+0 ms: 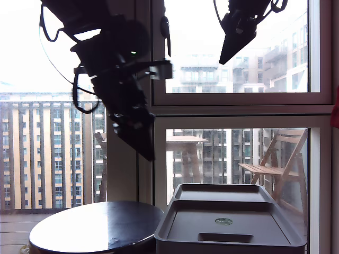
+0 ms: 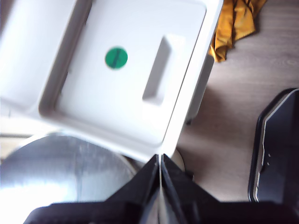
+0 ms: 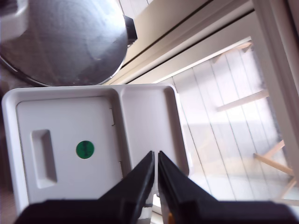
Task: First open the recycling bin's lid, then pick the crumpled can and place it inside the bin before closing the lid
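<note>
The recycling bin (image 1: pixel 233 225) stands at the lower part of the exterior view, toward that view's right, just beside the round dark table (image 1: pixel 98 225). Its lid (image 1: pixel 225 225) lies flat and closed on top, with the small green round emblem (image 1: pixel 223 221) and the recessed handle slot (image 1: pixel 225 237) visible on it.

Both arms hang high above, dark against the bright window (image 1: pixel 238 47). My first gripper (image 2: pixel 160 161) is clenched: its two jaws meet with no gap, and they hold nothing. Under it I see the edge of the lid (image 2: pixel 126 70) and part of the table (image 2: pixel 60 168). My second gripper (image 3: pixel 156 161) is pressed nearly together (only a thin slit shows between the jaws) and it is also empty; it hangs over the back part of the bin (image 3: pixel 145 121), near the window side.

The can does not appear in any of the three views, so I cannot tell where it is.

A yellow cloth (image 2: pixel 233 23) lies on the wooden floor (image 2: pixel 243 93) beside the bin.
</note>
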